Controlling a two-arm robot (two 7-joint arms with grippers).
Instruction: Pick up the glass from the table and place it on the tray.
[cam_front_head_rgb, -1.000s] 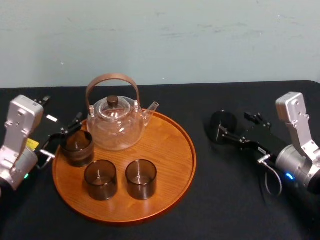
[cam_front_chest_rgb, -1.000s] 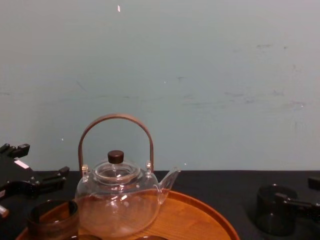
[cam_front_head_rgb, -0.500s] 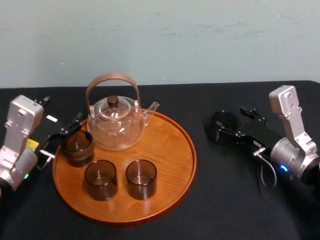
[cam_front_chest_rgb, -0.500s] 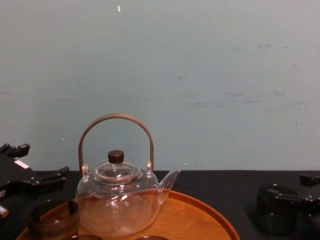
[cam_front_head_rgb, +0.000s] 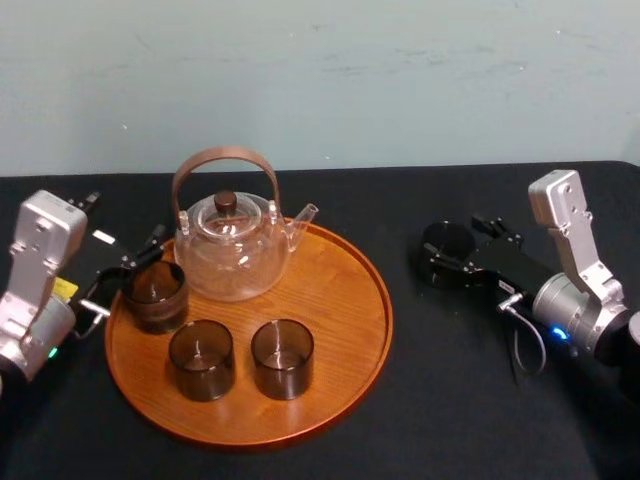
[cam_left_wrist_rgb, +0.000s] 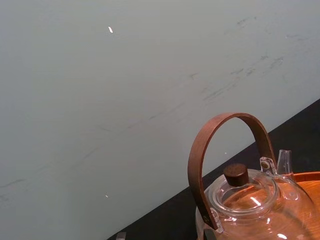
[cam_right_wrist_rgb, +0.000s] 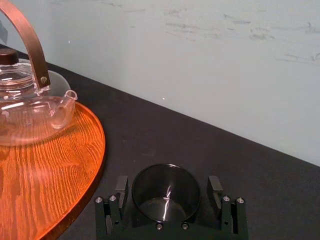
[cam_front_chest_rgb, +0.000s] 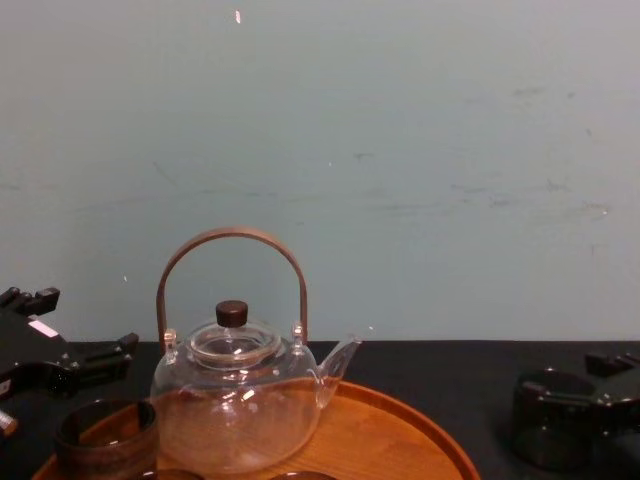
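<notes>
The right gripper (cam_right_wrist_rgb: 168, 184) is spread wide, one finger on each side of the dark glass (cam_front_head_rgb: 443, 247), with small gaps showing. The glass stands on the table (cam_front_head_rgb: 450, 410), right of the tray (cam_front_head_rgb: 350, 370). The tray carries a glass teapot (cam_front_head_rgb: 232, 250) and three other dark glasses (cam_front_head_rgb: 282, 358). The left gripper (cam_front_head_rgb: 122, 272) sits open at the tray's left edge.

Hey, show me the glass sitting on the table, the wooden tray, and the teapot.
glass (cam_right_wrist_rgb: 165, 195), right wrist view, on its dark inner wall.
tray (cam_front_head_rgb: 340, 295), head view, on bare wood toward its right rim.
teapot (cam_front_chest_rgb: 235, 412), chest view, on its clear belly.
</notes>
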